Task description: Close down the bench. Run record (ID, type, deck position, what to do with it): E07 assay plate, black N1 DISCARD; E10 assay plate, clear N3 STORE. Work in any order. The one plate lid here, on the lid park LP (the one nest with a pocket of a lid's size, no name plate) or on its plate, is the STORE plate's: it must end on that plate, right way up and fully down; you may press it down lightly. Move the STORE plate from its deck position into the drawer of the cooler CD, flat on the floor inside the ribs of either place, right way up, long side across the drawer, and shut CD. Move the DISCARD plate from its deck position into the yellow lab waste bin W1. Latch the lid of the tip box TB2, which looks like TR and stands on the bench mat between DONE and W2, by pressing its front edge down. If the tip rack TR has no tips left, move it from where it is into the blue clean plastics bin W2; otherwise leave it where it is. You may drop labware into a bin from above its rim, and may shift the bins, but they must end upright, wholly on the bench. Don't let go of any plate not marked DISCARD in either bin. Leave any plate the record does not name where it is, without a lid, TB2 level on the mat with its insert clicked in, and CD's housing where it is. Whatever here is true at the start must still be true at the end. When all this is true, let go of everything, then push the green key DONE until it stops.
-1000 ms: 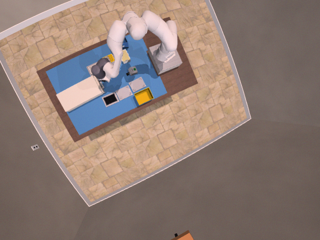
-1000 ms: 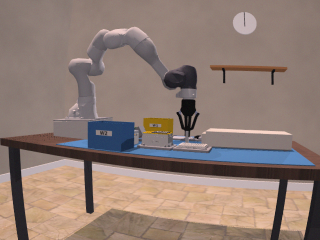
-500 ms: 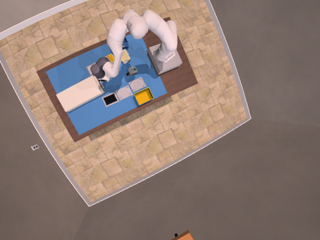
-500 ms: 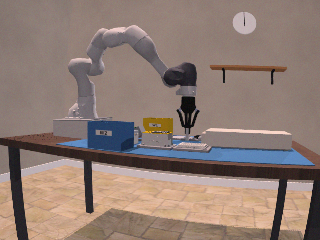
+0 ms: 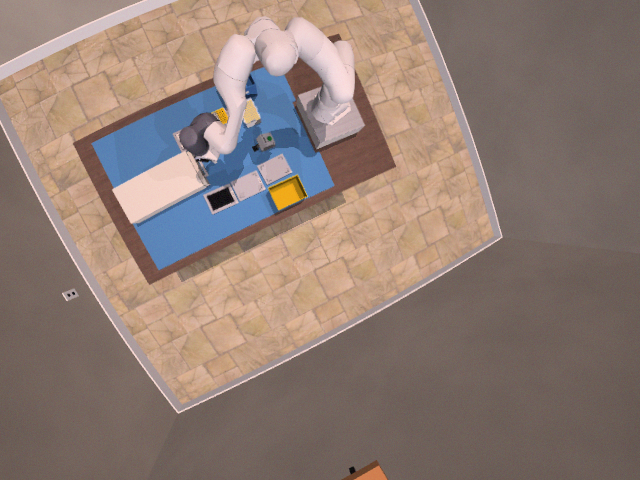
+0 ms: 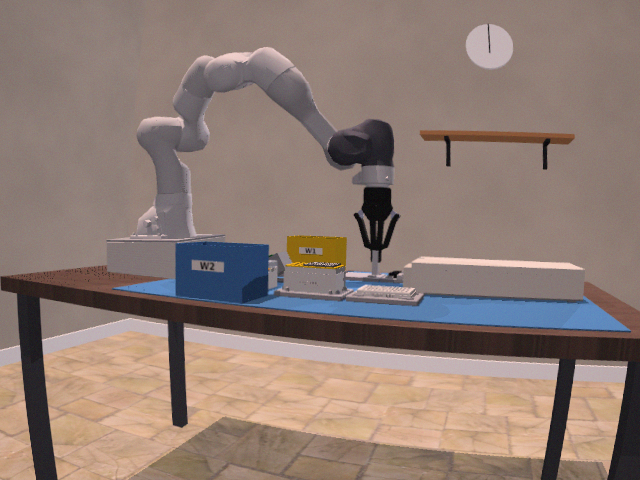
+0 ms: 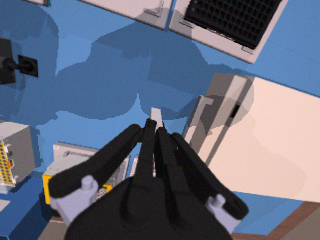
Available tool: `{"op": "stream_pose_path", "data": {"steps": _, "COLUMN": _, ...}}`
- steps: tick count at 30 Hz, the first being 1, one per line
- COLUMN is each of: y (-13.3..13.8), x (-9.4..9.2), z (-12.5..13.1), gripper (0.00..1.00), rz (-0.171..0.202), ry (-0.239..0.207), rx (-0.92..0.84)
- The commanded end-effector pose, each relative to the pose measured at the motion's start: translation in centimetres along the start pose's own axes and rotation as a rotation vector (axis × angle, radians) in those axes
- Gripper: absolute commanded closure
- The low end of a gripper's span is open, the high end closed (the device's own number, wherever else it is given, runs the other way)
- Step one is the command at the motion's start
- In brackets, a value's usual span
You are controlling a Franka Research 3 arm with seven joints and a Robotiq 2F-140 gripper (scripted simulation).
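My gripper (image 6: 376, 258) (image 7: 154, 115) is shut and empty. It points straight down, a little above the blue mat, just beside the grey drawer front (image 7: 220, 115) of the white cooler CD (image 5: 160, 187) (image 6: 498, 277). The black plate (image 5: 220, 198) (image 7: 235, 17) lies in its nest next to the cooler. A clear plate (image 6: 385, 293) lies on a nest at the near mat edge, in front of my gripper. The tip rack with yellow tips (image 5: 222, 115) (image 6: 315, 279) stands beside the pale tip box TB2 (image 5: 251, 112). The green key DONE (image 5: 269, 138) sits mid-mat.
The yellow bin W1 (image 5: 287, 192) (image 6: 316, 250) stands at the mat's edge next to two pale nests (image 5: 248, 185) (image 5: 275, 169). The blue bin W2 (image 6: 222, 271) stands near the arm's base block (image 5: 330, 121). My arm hides part of the mat in the overhead view.
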State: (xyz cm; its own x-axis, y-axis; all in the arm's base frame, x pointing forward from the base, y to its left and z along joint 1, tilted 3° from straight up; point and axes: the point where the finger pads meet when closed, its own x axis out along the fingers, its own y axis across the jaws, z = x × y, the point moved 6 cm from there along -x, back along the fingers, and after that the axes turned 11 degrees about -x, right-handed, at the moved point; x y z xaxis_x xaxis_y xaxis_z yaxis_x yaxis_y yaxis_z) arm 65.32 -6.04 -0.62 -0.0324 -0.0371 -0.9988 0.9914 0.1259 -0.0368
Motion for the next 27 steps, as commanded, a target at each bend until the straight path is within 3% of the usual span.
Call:
{"op": "stream_pose_path", "data": {"steps": 1, "y": -0.2, "x": -0.4, "z": 0.0, "gripper": 1.00, "rz": -0.006, "ry": 0.002, "rx": -0.003}}
{"op": "stream_pose_path", "data": {"steps": 27, "y": -0.2, "x": -3.4, "z": 0.0, "gripper": 1.00, "rz": -0.006, "ry": 0.002, "rx": -0.003}}
